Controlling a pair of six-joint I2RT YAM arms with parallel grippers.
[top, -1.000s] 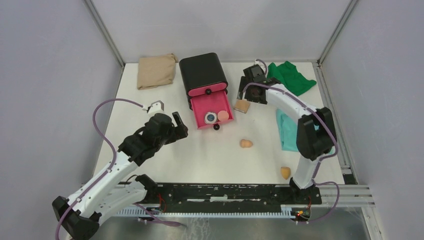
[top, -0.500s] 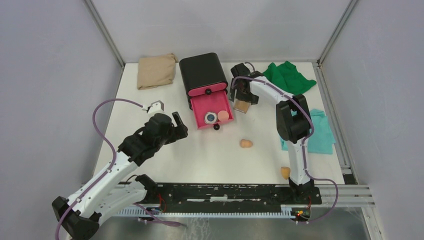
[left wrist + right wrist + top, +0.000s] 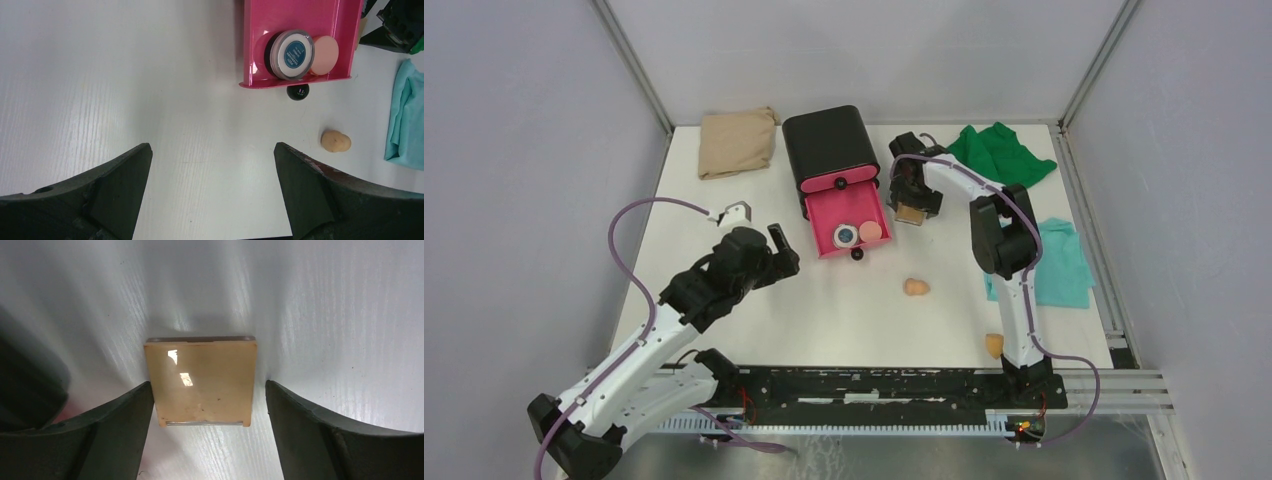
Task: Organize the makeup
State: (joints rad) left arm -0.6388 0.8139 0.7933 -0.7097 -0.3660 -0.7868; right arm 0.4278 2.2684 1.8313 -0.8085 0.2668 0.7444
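The pad (image 3: 910,212) (image 3: 202,381) lies flat on the table (image 3: 824,310), just right of the open pink drawer (image 3: 822,213). The right end effector (image 3: 911,195) (image 3: 207,384) is down over it, its 2 fingers wide and straddling it. In the right wrist view 1 finger (image 3: 125,410) meets the pad's edge, while the other (image 3: 295,410) stands off with a gap. The pad is not lifted.

Inside the drawer, at its front, the compact (image 3: 846,236) (image 3: 292,52) and the pink piece (image 3: 870,231) (image 3: 325,54) sit side by side, touching. A black knob (image 3: 857,254) (image 3: 298,91) sits at the middle of the drawer's front. The drawer juts from the black box (image 3: 830,145).

1 sponge (image 3: 915,287) (image 3: 336,141) lies on the bare table, right of and nearer than the drawer. The 2nd sponge (image 3: 994,345) is by the right arm's base.

The left end effector (image 3: 779,250) (image 3: 211,146) hangs above bare table left of the drawer, fingers wide, holding nothing.

A beige cloth (image 3: 737,142) lies at the far left, a green cloth (image 3: 1004,152) at the far right, and a teal cloth (image 3: 1064,262) (image 3: 405,120) on the right side.
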